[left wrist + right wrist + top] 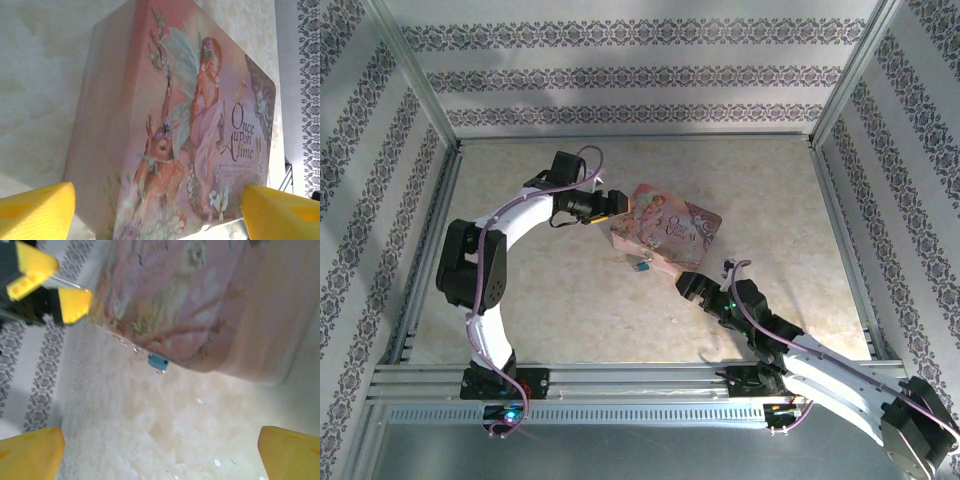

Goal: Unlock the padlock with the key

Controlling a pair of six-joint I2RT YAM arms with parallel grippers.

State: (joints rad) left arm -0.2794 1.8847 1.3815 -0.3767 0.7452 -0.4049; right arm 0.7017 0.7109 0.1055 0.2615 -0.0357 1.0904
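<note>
**Worktop** (570, 300): pale, marbled, and carries everything listed below.

**Tin** (665, 232): pink with a fairy and fawn on the lid. It lies askew mid-worktop, between the two hands.

**Left hand** (605, 208): at the tin's left corner. Its fingers stand wide with the tin's end just ahead of them. I see no grip on the tin, though one finger comes very close to its corner.

**Right hand** (692, 287): at the tin's near side, facing it. Its fingers are spread wide, with bare worktop between them and nothing held.

**Padlock** (158, 361): tiny and blue-teal, right against the tin's near edge. The shackle is too small for me to tell whether it is locked.

**Key**: I cannot make it out. A few pale specks lie on the worktop, but none is clear enough to name. Neither hand carries it.

**Progress**: early, by my reckoning. No key is in a hand or in the padlock. Finding it, picking it up, inserting it and turning it all seem left to do.

**Position**: the padlock lies ahead of the right hand, about level with the middle of its gap and well apart from both fingers. The left hand sits further along the same tin edge.
</note>
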